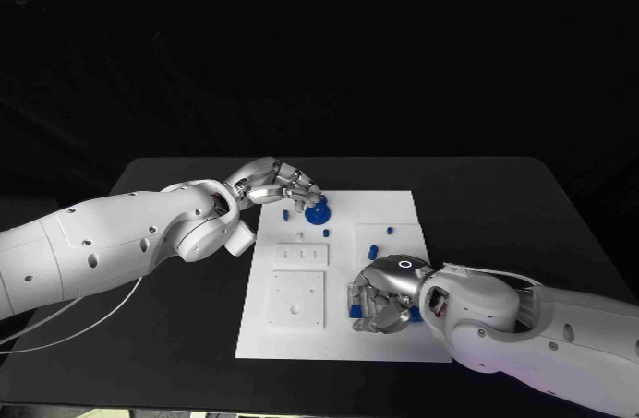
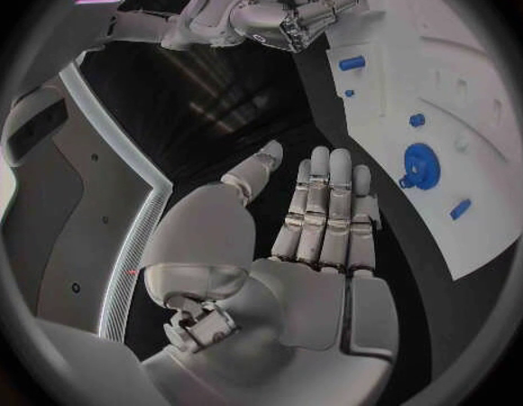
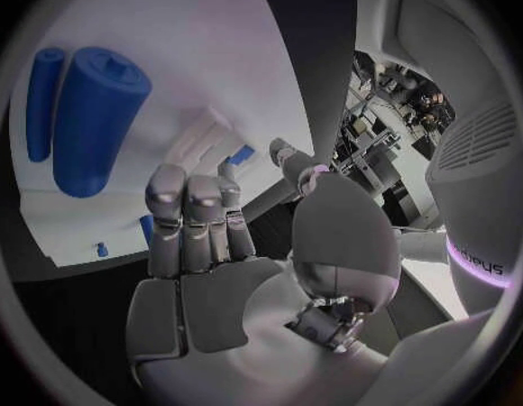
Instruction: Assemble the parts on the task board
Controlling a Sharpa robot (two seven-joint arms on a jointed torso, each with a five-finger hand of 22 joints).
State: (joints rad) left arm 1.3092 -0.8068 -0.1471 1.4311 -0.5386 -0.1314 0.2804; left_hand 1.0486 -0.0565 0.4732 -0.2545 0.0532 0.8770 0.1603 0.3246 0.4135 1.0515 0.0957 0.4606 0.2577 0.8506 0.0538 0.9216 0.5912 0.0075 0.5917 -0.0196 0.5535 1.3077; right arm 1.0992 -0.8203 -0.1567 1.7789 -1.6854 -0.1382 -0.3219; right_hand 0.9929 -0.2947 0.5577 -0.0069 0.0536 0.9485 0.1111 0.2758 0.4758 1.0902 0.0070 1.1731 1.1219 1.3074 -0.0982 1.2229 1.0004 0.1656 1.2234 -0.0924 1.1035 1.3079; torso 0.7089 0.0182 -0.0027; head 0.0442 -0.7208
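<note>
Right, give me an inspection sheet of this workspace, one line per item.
Surface: black table, bare around the task board, a white plate lying flat mid-table.
Job's things: blue round part on the board's far end; small blue parts scattered mid-board; two blue cylinders lying side by side near the right hand.
Clutter: nothing seen.
Hands: left hand beside the round part, fingers straight and empty; right hand over the board's near right corner, fingers empty in its wrist view.
Cables: pale cables hang under the left arm.
Surroundings: dark backdrop behind the table.
</note>
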